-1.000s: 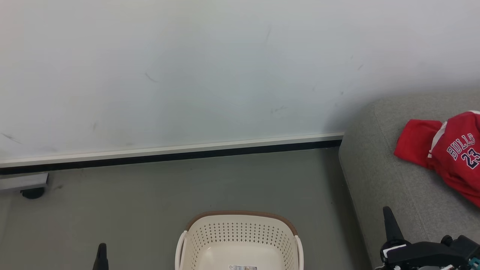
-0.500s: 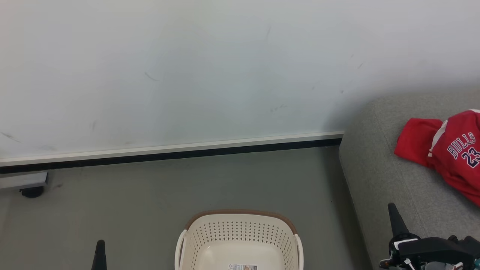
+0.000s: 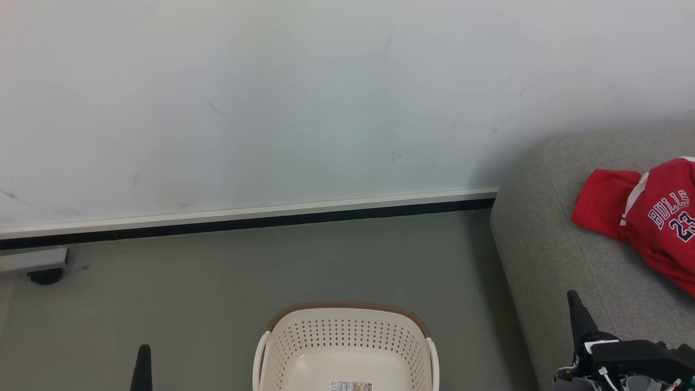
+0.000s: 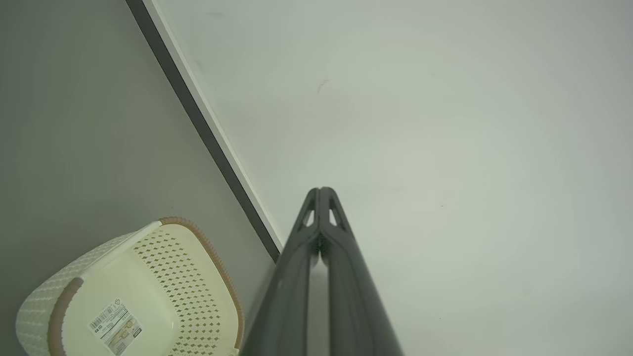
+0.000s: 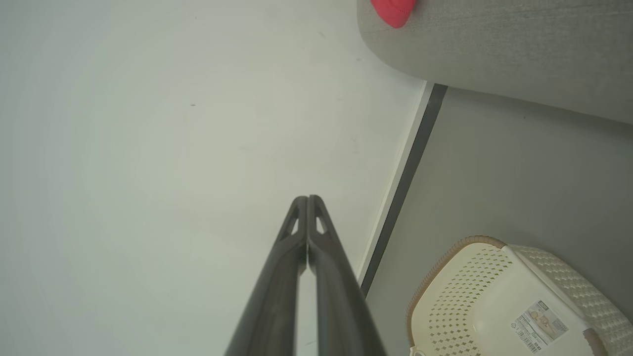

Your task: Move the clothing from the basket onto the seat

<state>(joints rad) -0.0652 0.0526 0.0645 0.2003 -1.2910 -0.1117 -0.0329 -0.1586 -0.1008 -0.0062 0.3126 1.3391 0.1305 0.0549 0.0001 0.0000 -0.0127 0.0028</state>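
Head view:
- Basket (image 3: 347,326) on the grey floor (image 3: 217,282) at 6 o'clock, upright. Its near half is cut by the frame edge. A printed label (image 3: 350,386) lies on the inner floor.
- Seat (image 3: 543,255) fills 3 to 5 o'clock, well apart from the basket with floor between them.
- Clothing (image 3: 646,217) lies on the seat at 3 o'clock. It is a red heap with white stripe trim, "BULLS 23" readable, and it runs past the frame edge.
- Left pincer (image 3: 144,353) at 7 o'clock over bare floor, just a dark tip.
- Right pincer (image 3: 573,298) at 4 to 5 o'clock over the seat's front corner, pointing toward 12 and clear of the clothing.
- White wall (image 3: 326,108) above a pale-and-black skirting (image 3: 271,220). A dark castor (image 3: 44,276) sits at 9 o'clock under a grey plate.

Left wrist view:
- The pincer's fingers are pressed tip to tip with nothing between them, aimed at the wall.
- The basket sits at 7 o'clock, showing its brown rim and more of its label than the head view gives.

Right wrist view:
- This pincer is likewise closed on nothing.
- The basket sits at 5 o'clock, with the whole label legible as a sticker.
- The seat's rounded edge is at 1 o'clock, with one red corner of clothing at the top edge and no lettering to be seen there.
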